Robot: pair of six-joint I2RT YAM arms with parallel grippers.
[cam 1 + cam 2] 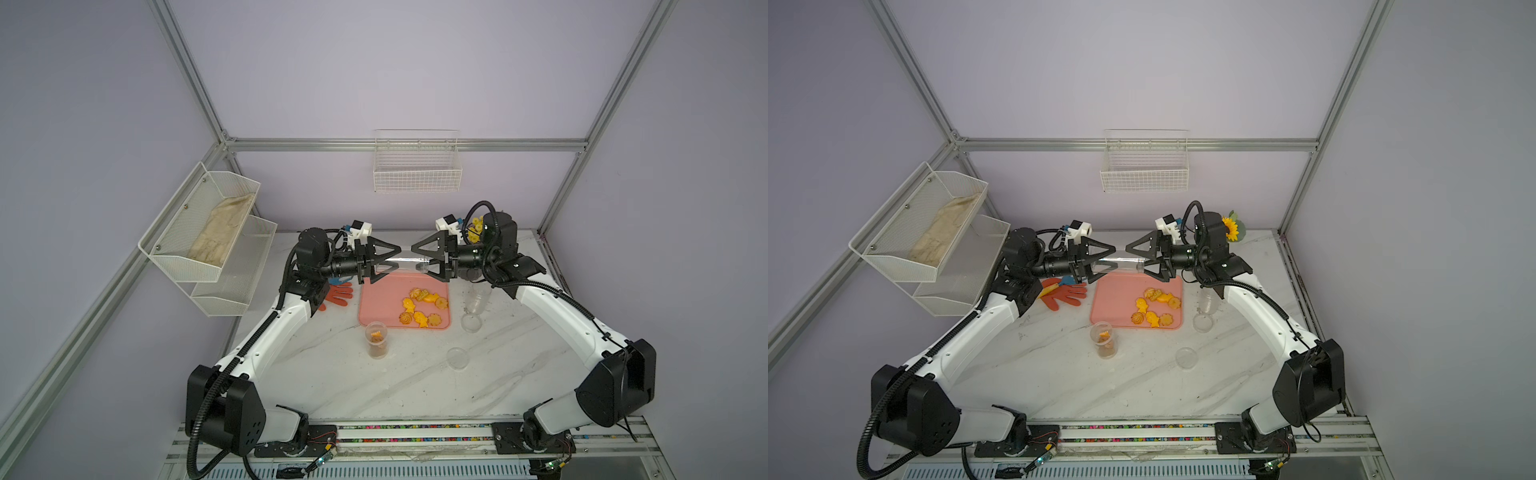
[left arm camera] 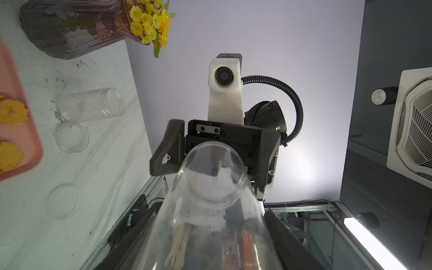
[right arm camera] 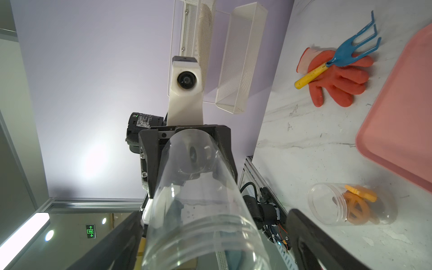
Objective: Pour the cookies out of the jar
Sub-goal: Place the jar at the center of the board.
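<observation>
A clear, empty jar (image 1: 409,264) hangs level above the pink tray (image 1: 378,303), between my two grippers. My left gripper (image 1: 397,259) is shut on the jar's base, with its dark fingers (image 2: 140,233) pressed on both sides. My right gripper (image 1: 419,259) stands open round the threaded mouth (image 3: 210,233), with a gap on each side. Several orange-yellow cookies (image 1: 424,309) lie loose on the tray's right half. A second clear jar (image 1: 376,340) stands open on the table before the tray, with orange cookies inside.
An empty jar (image 1: 478,300) stands upright right of the tray, with two clear lids (image 1: 471,323) (image 1: 457,357) near it. An orange glove (image 1: 338,295) and a blue rake (image 3: 355,49) lie left of the tray. A vase of yellow flowers (image 2: 77,30) stands at the back right.
</observation>
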